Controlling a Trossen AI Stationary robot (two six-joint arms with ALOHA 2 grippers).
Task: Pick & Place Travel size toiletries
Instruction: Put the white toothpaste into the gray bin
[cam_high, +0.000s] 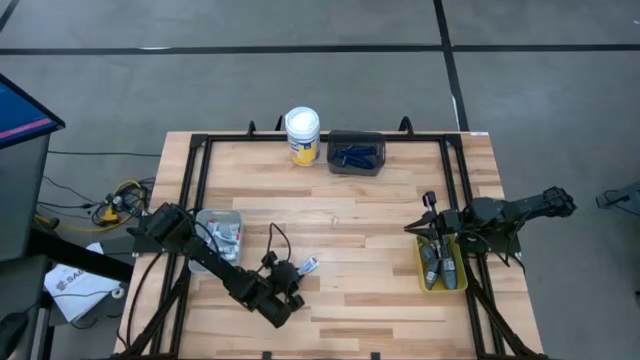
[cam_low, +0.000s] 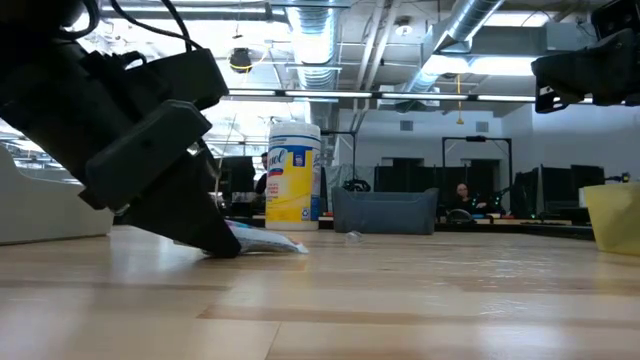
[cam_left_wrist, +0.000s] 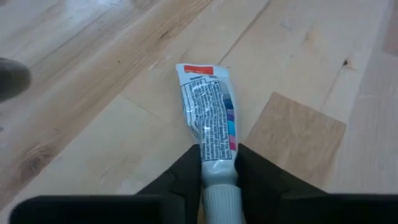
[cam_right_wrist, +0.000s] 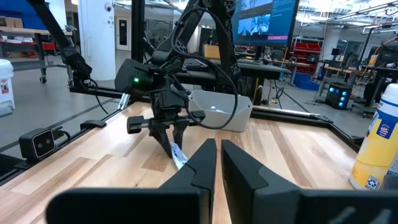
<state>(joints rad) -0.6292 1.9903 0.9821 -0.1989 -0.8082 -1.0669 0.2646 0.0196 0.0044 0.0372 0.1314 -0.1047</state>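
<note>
So the left gripper (cam_high: 296, 272) is down at the near part of the light wooden butcher-block table (cam_high: 370, 215), and its two dark fingers (cam_left_wrist: 180, 180) are clamped on the white cap end of a small white-and-blue toothpaste tube with a red strip at its flat end (cam_left_wrist: 208, 118). The tube lies flat on the wood, its crimped end pointing away from the claw. In the low view you can see the tube (cam_low: 262, 242) poking out from under the tilted gripper, resting on the table surface.

The right gripper (cam_high: 432, 222) hovers over on the right side, just above the yellow rectangular tray (cam_high: 422, 272), and its fingers are pinched together with nothing between them. That tray has a few dark grey oblong pods (cam_high: 443, 268) in it.

Other stuff on the table: a clear plastic tray (cam_high: 212, 218) near the left arm with some more small tubes (cam_high: 228, 236) inside, a dark tray (cam_high: 356, 166) at the far edge holding thin dark-blue razors (cam_high: 356, 154), and a white-lidded yellow jar (cam_high: 302, 135) just beside it.
</note>
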